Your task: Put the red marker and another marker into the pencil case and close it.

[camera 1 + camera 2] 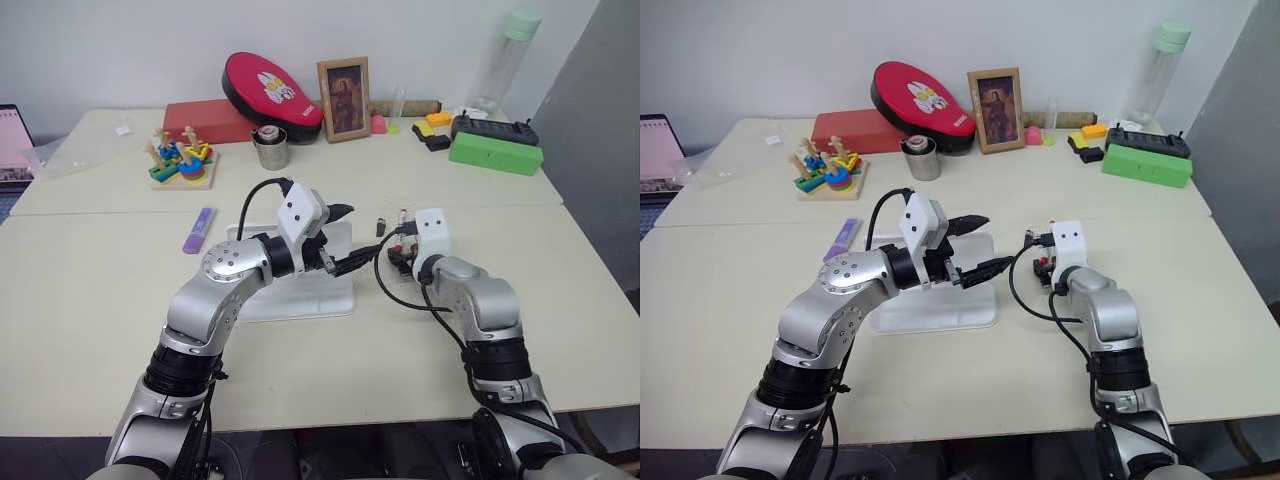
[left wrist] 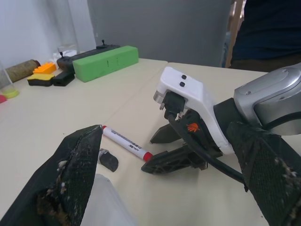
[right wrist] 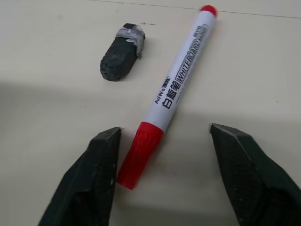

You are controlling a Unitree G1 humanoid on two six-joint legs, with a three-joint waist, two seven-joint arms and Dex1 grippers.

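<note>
R gripper [image 3: 162,176] over red marker [image 3: 176,92], pre-grasp
Jaws spread, straddling cap end; marker flat on counter [image 3: 47,70] beside case [image 1: 935,310]. L gripper [image 1: 977,245] jaws spread, empty. Risk: off-centre pinch at cap, pen pivots/rolls away.

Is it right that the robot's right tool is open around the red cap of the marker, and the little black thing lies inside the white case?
Not quite. The right tool is open around the red marker at its cap, but the little black thing lies on the bare table beside the marker, not inside the white case. The right wrist view shows it.
</note>
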